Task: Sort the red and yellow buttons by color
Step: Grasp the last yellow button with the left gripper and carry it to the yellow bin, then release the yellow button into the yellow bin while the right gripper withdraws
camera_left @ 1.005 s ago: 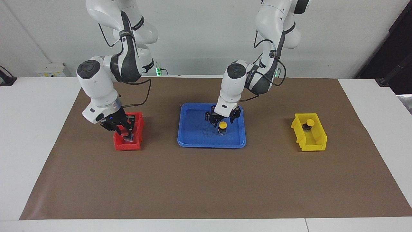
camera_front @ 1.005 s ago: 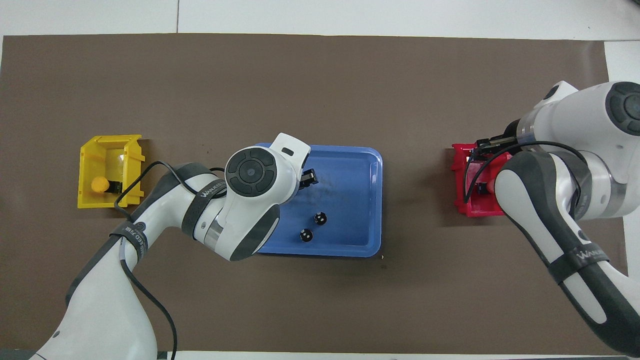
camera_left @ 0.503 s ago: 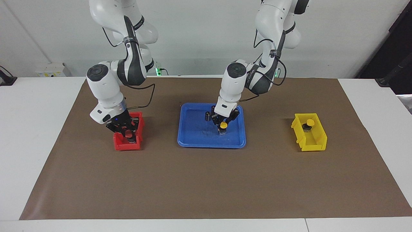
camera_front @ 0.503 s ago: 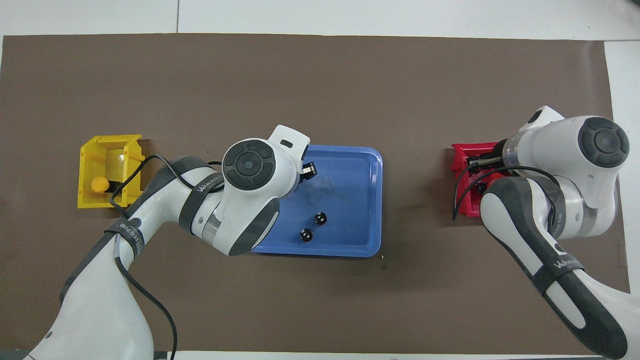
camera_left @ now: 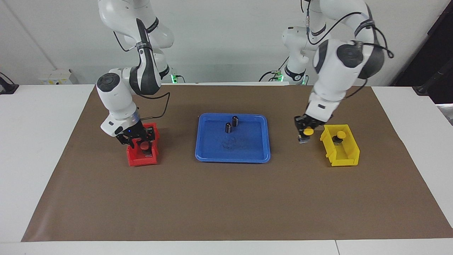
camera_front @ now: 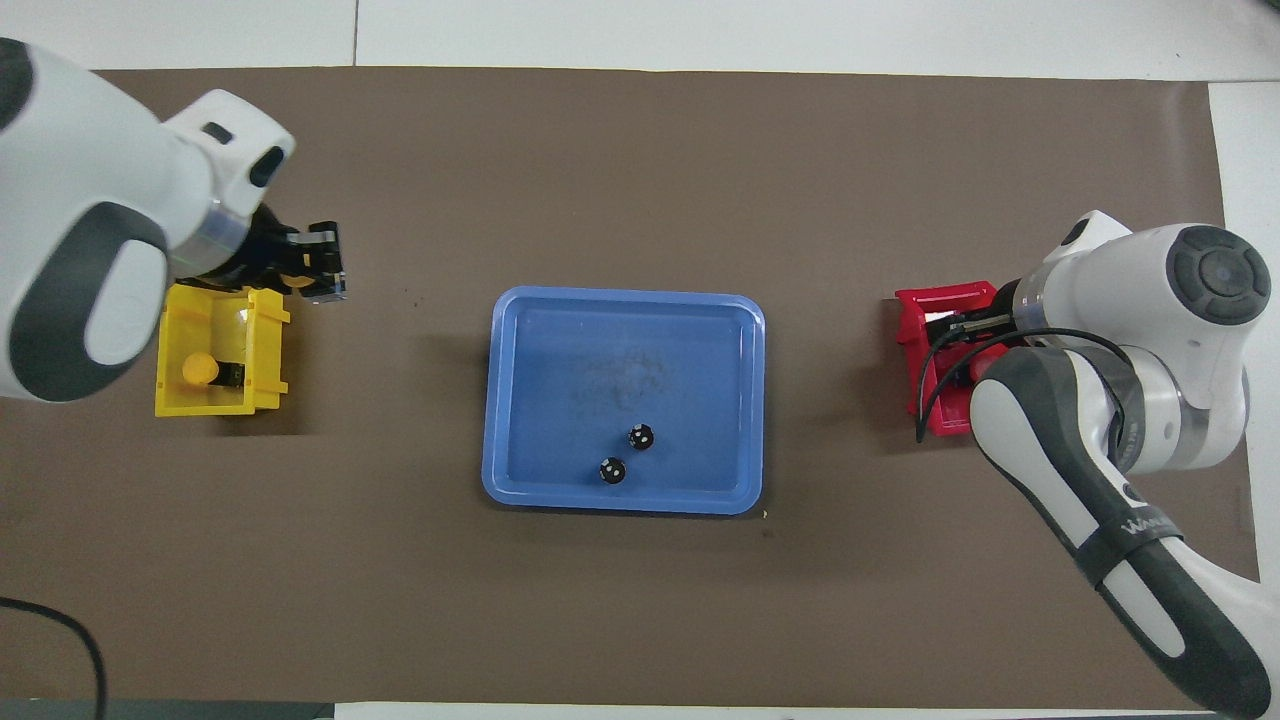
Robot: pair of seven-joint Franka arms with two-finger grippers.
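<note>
Yellow button, carried (camera_left: 308, 131): domed cap on a blocky base, clamped in the left pincer (camera_left: 305, 134), right of centre in the facing frame. It hangs over the brown mat (camera_left: 226, 198), just beside the yellow bin (camera_left: 345, 157) and short of its rim.

Yellow button, binned (camera_left: 340, 134): lies inside the yellow bin, toward the end nearer the robots; shows in the overhead frame at left (camera_front: 200, 369).

Red button (camera_left: 144, 145): sits in the red bin (camera_left: 136, 161), left of centre in the facing frame, directly under the right pincer (camera_left: 136, 139). The pincer has let go of it. A second red button cannot be made out; the arm hides most of the bin in the overhead frame (camera_front: 915, 310).

Blue tray (camera_left: 212, 156): centre of the frame, between the two bins and well apart from each. Holds two black cylinders with silver bands (camera_left: 235, 120) (camera_left: 228, 128), upright, close together, in the part nearer the robots.

Table (camera_left: 35, 141): white, covered across the middle by the brown mat, which carries tray and bins.
</note>
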